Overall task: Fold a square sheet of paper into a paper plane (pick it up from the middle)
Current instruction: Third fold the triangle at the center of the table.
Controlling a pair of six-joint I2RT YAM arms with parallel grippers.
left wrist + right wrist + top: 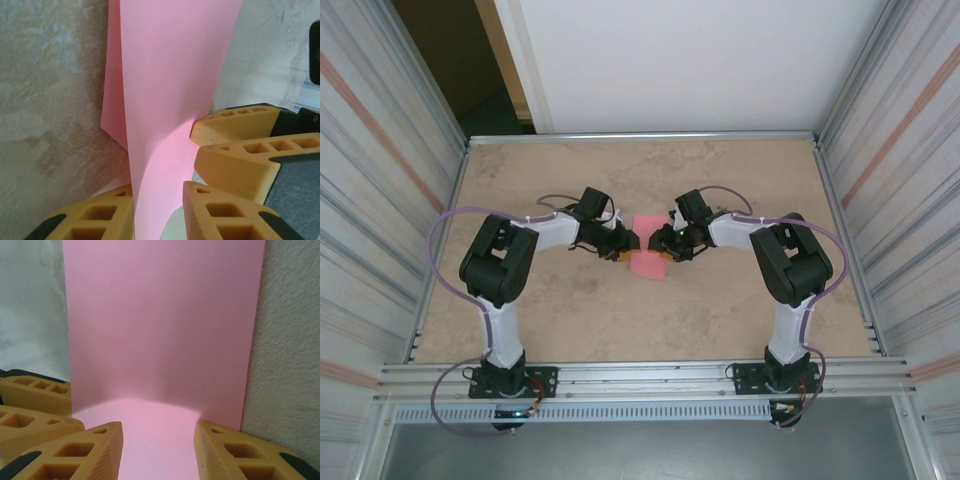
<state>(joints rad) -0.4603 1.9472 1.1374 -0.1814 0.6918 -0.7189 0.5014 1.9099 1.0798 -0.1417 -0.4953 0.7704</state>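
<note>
The square sheet of paper [648,263] is pink and lies mid-table, bent up between the two grippers. In the left wrist view the sheet [170,90] curves and runs down between my left gripper's [159,215] orange fingers [95,220]. It touches the left finger, and a gap shows beside the other. My left gripper [626,245] stands open around it. My right gripper [157,450] is partly open, its fingers [225,450] apart over the sheet [160,330], which bends upward just ahead of them. The right gripper [665,243] faces the left one closely across the paper.
The beige tabletop [570,300] is walled by metal frame rails [640,372] at the front and panels on both sides. The right gripper's fingers [240,165] crowd the left wrist view. The left gripper's fingers [35,390] sit at the right wrist view's left edge.
</note>
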